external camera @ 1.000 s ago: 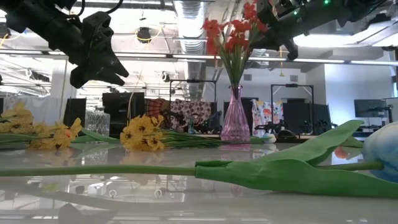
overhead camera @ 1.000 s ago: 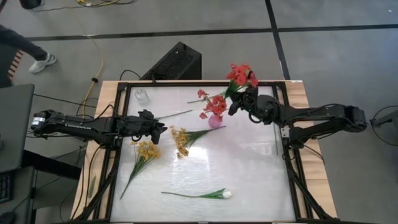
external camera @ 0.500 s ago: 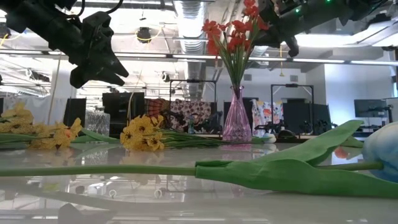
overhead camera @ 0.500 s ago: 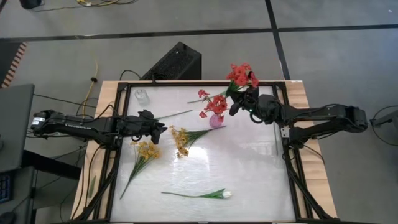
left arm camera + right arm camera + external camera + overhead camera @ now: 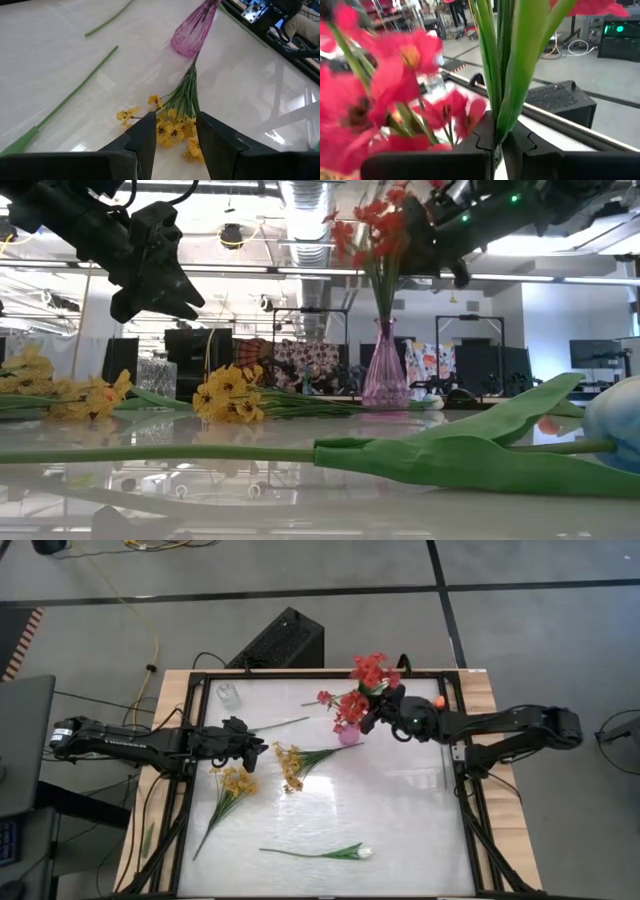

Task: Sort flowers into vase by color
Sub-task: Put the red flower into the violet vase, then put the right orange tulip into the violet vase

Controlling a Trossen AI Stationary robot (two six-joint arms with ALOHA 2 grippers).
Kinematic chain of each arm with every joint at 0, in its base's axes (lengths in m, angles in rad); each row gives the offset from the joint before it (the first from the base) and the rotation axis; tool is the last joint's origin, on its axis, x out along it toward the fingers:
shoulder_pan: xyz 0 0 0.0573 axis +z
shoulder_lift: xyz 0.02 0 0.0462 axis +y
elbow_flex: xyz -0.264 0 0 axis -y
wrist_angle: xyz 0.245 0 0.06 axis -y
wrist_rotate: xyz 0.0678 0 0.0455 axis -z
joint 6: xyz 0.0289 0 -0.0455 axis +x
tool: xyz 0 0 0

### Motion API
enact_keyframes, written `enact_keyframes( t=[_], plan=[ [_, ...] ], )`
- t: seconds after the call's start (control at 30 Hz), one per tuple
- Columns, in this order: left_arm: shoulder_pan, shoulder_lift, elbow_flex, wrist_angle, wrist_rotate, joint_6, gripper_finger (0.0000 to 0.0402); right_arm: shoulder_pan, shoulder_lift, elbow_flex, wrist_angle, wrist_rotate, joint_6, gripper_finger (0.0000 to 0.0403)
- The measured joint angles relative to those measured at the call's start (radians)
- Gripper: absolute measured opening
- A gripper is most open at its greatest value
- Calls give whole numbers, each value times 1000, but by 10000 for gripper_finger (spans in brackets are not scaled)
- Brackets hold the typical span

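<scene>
A pink vase (image 5: 348,734) stands at the table's far middle with red flowers (image 5: 343,706) in it. Beside it, my right gripper (image 5: 374,716) is shut on another bunch of red flowers (image 5: 370,670), lifted high near the vase's top (image 5: 385,328). Two yellow sprays (image 5: 290,764) (image 5: 237,781) lie flat at the left middle, and a white tulip (image 5: 352,852) lies near the front edge. My left gripper (image 5: 257,746) hovers open above the table, left of the farther yellow spray, touching nothing. My right gripper pinches the green stems (image 5: 506,112) of the red bunch between its two fingers (image 5: 486,136). It comes nearly level from the table's right, its fingers lying across the stems. The bunch is lifted off the table with its blooms (image 5: 378,220) up. Whether the stems' lower ends are in the vase I cannot tell.
A small clear glass (image 5: 228,693) stands at the far left corner. Loose green stems (image 5: 279,724) lie near my left gripper. A small orange bloom (image 5: 440,700) sits on the right arm's side. The table's middle and right front are bare white surface (image 5: 410,820).
My right gripper has moved toward the table's left edge and the pink vase and sunk a little, rolling slightly. It stays shut on the red bunch, whose blooms have come over beside those in the vase.
</scene>
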State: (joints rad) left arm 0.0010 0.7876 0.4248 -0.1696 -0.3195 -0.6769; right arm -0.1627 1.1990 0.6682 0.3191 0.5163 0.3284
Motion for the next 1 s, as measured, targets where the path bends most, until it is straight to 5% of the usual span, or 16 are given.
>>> enact_keyframes(
  t=[0.33, 0.6, 0.83, 1.0],
  plan=[
    [0, 0, 0, 1, 2, -1, 128, 6, 15, 0, -22, -6, -41, 64],
    [0, 0, 0, 1, 6, -1, 128, 3, -95, 0, -204, -6, 0, 149],
    [0, 0, 0, 1, 1, 17, 128, -31, -178, 0, -434, -242, 66, 232],
    [0, 0, 0, 1, -3, 38, 128, -32, -230, 0, -606, -262, 90, 248]
  ],
)
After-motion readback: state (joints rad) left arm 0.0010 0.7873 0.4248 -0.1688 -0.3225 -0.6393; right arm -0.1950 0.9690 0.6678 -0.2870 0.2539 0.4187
